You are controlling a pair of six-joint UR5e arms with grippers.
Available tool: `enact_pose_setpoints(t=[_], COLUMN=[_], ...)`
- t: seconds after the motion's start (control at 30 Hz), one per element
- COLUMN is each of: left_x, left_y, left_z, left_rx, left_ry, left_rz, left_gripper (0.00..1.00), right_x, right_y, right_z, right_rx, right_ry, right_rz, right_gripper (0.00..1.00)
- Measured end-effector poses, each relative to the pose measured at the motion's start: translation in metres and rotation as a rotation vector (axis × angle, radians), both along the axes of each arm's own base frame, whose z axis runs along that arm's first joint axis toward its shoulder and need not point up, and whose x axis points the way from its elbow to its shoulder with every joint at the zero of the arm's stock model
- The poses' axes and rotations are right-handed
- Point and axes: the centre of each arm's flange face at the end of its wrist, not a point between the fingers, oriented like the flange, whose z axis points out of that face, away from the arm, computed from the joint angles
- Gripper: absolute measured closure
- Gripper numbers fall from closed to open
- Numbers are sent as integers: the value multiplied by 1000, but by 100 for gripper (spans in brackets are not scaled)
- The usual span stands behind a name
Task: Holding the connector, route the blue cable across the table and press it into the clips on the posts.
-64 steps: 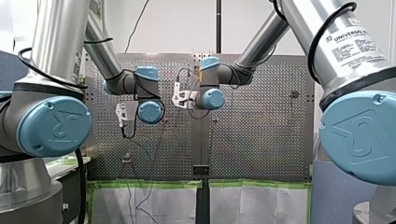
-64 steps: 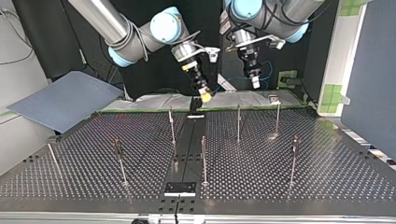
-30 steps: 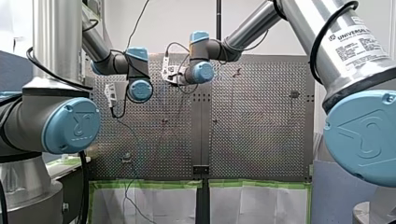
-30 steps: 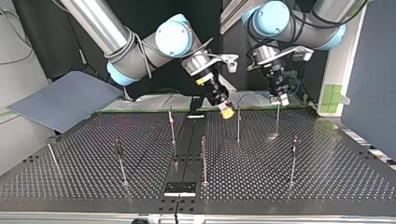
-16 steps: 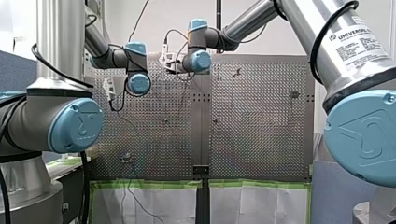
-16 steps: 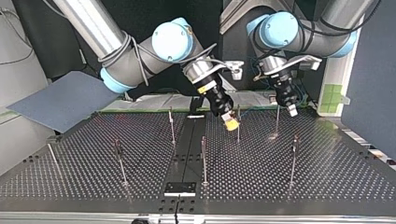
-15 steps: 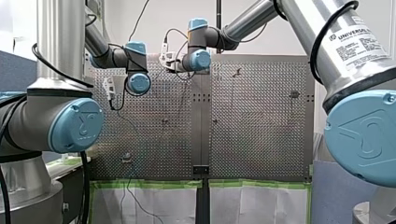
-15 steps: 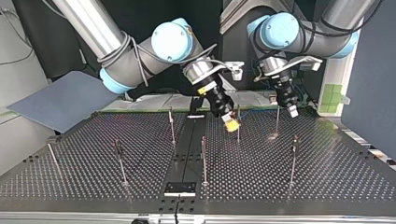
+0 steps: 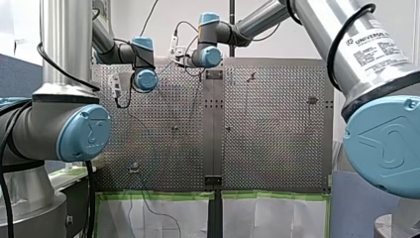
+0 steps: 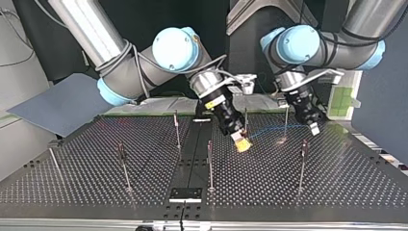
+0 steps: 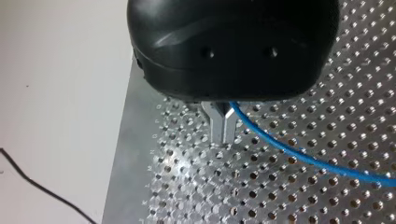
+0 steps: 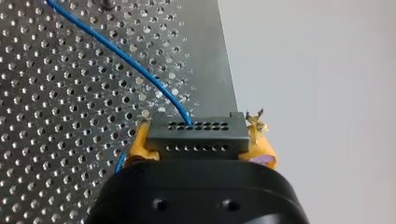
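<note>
**Connector gripped, blue cable strung between the two end effectors**

Nearest in the top view, thin posts stand upright on the perforated tabletop. Just behind the middle one, a little right of centre, the right end effector hangs tilted above the holes. Its wrist view shows the yellow pads clamped on the dark connector, and the blue cable leaves the connector's face.

The cable then runs toward the right of the frame, clear of the tabletop. It passes a rear post and reaches the left end effector. That arm's wrist view shows the metal fingers pressed together, pinching the cable. The cable comes out at their side and sweeps away over the holes. Whether it sits in any clip, I cannot tell.

Farthest back, a grey-blue sheet lies at the upper left, and a patch of green tape shows at the right.
</note>
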Motion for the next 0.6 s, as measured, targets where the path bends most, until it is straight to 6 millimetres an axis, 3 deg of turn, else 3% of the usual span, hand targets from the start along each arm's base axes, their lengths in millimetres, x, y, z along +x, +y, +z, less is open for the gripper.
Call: enact_pose_setpoints(t=[0.6], left_x=[23], left_y=[36], left_z=[15], left_rx=[0], left_ry=[-42], left_rz=[-8], left_gripper=[100], right_x=[25], right_y=[-4], right_z=[-7], right_rx=[-14], right_ry=[-12], right_rz=[36], right_gripper=[100])
